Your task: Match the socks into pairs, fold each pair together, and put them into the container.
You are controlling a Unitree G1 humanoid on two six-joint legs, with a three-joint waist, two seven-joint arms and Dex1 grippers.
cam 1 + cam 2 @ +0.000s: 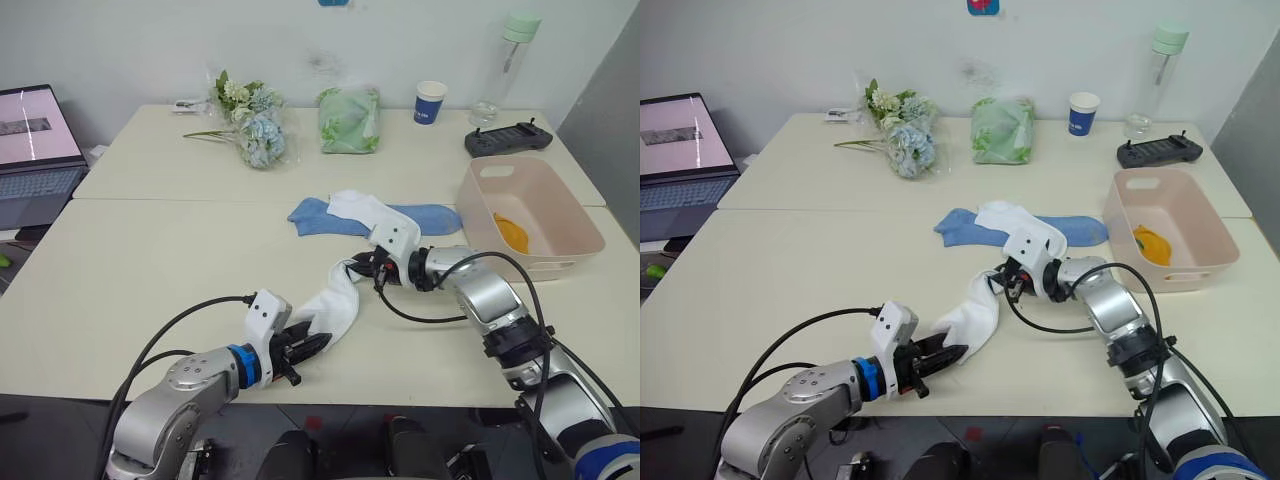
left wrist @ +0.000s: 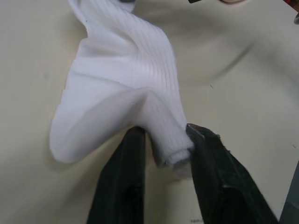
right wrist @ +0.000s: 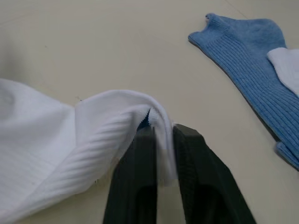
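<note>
Both grippers are at one white sock [image 1: 335,300]: the left gripper's fingers are parted around its near end and the right gripper [image 1: 362,266] pinches its far end, with the sock between them. Behind it lie a blue sock [image 1: 320,217] and another blue sock [image 1: 425,216], with a second white sock [image 1: 360,208] lying across them. To the right stands the pink container [image 1: 530,215], a yellow sock [image 1: 511,233] inside it.
</note>
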